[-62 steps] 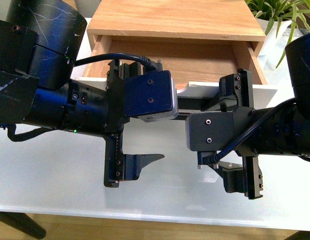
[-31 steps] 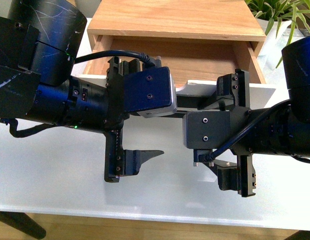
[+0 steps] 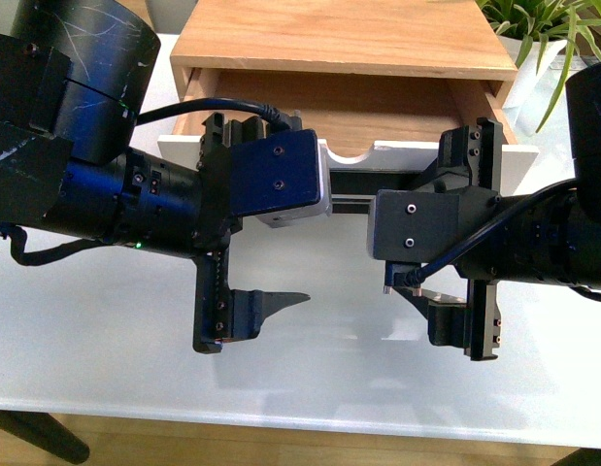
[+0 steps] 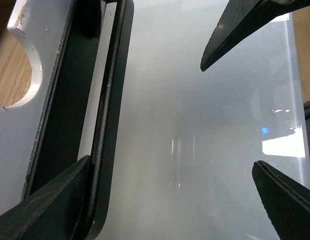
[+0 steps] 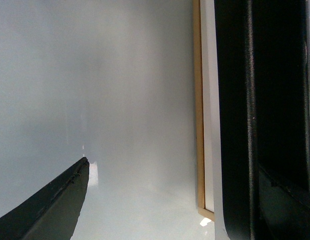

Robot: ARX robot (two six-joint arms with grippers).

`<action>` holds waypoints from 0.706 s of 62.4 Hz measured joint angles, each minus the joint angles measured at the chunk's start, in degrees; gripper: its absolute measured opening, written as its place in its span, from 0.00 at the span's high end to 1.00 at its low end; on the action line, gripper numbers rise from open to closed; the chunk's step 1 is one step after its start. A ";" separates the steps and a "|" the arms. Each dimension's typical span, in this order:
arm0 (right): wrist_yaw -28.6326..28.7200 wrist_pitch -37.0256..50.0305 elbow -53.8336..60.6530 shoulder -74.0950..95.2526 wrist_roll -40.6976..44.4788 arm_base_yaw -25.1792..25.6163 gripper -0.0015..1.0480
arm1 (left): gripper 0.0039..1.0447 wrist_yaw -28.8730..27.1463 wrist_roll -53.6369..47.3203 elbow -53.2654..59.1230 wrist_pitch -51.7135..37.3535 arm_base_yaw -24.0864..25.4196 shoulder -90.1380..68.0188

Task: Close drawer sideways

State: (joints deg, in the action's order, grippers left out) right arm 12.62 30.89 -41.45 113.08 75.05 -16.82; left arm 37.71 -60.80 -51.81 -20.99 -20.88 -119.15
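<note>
The drawer (image 3: pixel 528 160) stands partly open in the wooden cabinet (image 3: pixel 339 39). It has a white front with a semicircular notch (image 3: pixel 350 155) and a black bar handle (image 3: pixel 350 186). My left gripper (image 3: pixel 315 238) is open, turned sideways across the drawer front. In the left wrist view one finger (image 4: pixel 59 200) lies against the handle (image 4: pixel 112 100) and the other (image 4: pixel 285 200) hangs over the table. My right gripper (image 3: pixel 378 243) is open too. One of its fingers (image 5: pixel 287 200) rests by the handle (image 5: pixel 235 100) and the other (image 5: pixel 54 210) is over the table. Nothing is held.
The cabinet stands on a white table (image 3: pixel 106 330), whose front edge runs close below both arms. A potted plant (image 3: pixel 552 39) stands at the back right beside the cabinet. The two grippers face each other with a narrow gap between them.
The drawer front has slid back toward the cabinet, so the opening is narrower. Only the right gripper has moved with it, away from the table's front edge.
</note>
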 joint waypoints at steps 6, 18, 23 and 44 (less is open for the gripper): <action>0.02 0.20 -0.04 0.17 -0.35 0.00 0.09 | 0.08 -0.07 0.00 -0.74 -0.09 -0.02 -0.76; -0.22 0.55 -1.33 1.36 -0.48 0.00 0.09 | 0.08 -1.75 0.74 -3.23 -0.87 -0.07 -2.80; -0.24 0.76 -2.05 1.97 -0.46 0.00 0.09 | 0.08 -2.27 1.20 -4.48 -0.94 -0.07 -3.65; -2.23 1.95 -5.77 4.46 -0.96 0.04 0.09 | 0.08 -4.17 2.89 -8.48 -1.18 -0.04 -5.66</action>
State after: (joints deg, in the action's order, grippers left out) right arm 10.39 32.84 -47.22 117.54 74.08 -16.78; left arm 33.54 -57.91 -60.29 -22.17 -20.93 -124.81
